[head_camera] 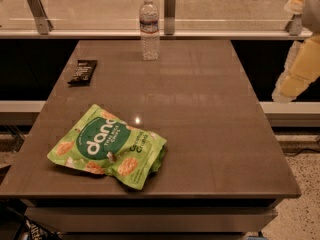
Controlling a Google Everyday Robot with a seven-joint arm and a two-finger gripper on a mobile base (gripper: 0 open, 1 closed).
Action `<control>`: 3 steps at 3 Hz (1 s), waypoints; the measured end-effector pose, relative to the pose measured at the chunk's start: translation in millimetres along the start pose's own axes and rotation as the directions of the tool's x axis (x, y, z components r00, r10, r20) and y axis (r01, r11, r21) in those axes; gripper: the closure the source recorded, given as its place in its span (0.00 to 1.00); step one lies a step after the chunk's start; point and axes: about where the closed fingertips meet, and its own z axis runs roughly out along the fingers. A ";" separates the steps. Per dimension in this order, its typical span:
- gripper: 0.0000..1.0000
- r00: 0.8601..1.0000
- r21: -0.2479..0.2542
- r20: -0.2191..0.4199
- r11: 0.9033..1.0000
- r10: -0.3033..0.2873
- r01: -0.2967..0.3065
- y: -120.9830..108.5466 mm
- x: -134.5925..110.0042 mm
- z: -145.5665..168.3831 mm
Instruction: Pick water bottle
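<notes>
The water bottle (149, 28) is small, clear and ribbed, with a white cap and a label band near its top. It stands upright at the far edge of the brown table (200, 114), near the middle. My gripper (292, 76) is a pale yellowish shape at the right edge of the view, beyond the table's right side and above floor level. It is far to the right of the bottle and holds nothing that I can see.
A green snack bag (107, 146) lies flat on the near left of the table. A dark snack bar (83, 71) lies near the left edge. A glass railing with metal posts (170, 4) runs just behind the bottle.
</notes>
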 end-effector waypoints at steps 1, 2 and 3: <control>0.00 0.996 0.058 0.061 0.996 0.068 -0.071 -21.0 -3.5 0.7; 0.00 0.971 0.110 0.180 0.978 0.157 -0.178 -39.2 -9.7 8.8; 0.00 0.922 0.139 0.317 0.950 0.224 -0.278 -59.5 -16.6 20.1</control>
